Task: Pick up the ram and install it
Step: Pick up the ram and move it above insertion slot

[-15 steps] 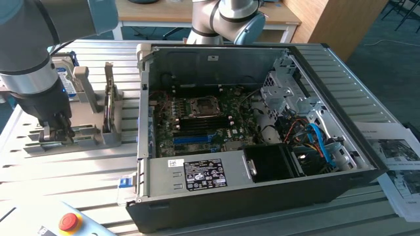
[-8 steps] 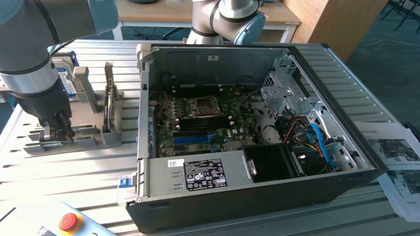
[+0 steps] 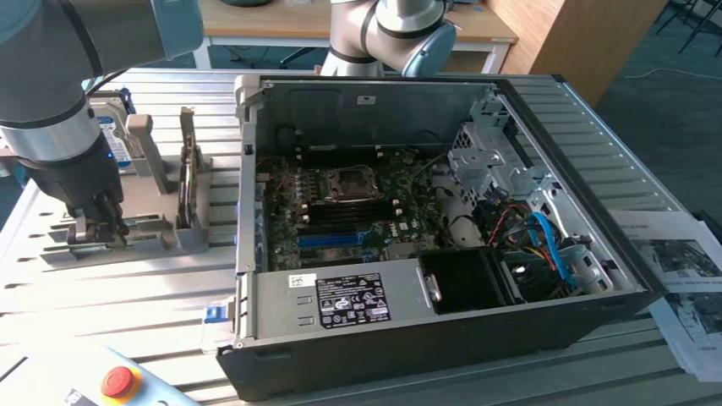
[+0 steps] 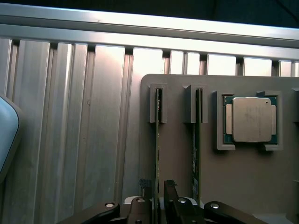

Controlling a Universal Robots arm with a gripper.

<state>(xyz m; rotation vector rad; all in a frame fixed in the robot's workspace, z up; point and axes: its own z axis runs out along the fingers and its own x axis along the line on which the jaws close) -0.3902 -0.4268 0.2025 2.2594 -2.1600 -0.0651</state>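
1. Work surface. We see a ribbed aluminium table (image 3: 124, 296) carrying a grey parts fixture (image 3: 169, 238) at the exterior view's left. An open computer case (image 3: 451, 338) lies at the centre.

2. Gripper position. In the exterior view, the gripper (image 3: 100, 227) is lowered onto the fixture, well apart from the case. In the wrist view, the gripper (image 4: 157, 185) sits directly over one fixture slot.

3. Location of the ram. The ram (image 4: 158, 140) stands on edge in the fixture (image 4: 177, 154). It occupies the slot farther from the processor (image 4: 251, 119). The slot's two grey end posts hold the far end of the ram.

4. Gripper state. The two fingers (image 4: 145, 185) stand one on each side of the ram, at its near end. The jaws are set narrow but parted, and a thin gap shows on each side of the board. We therefore record the ram as straddled, not clamped, and not lifted from its slot.

5. Neighbouring parts. A second green stick (image 4: 197, 140) stands on edge in the adjacent slot, between the ram and the processor. The processor lies flat in its own square recess, silver lid upward.

6. Install site. Inside the case, the motherboard (image 3: 390, 216) lies exposed, with the processor socket (image 3: 344, 184) near its middle.

7. Other items. A red emergency-stop button (image 3: 118, 382) sits on the table at the near corner, at the exterior view's left. Printed sheets (image 3: 688, 279) lie at the exterior view's right.
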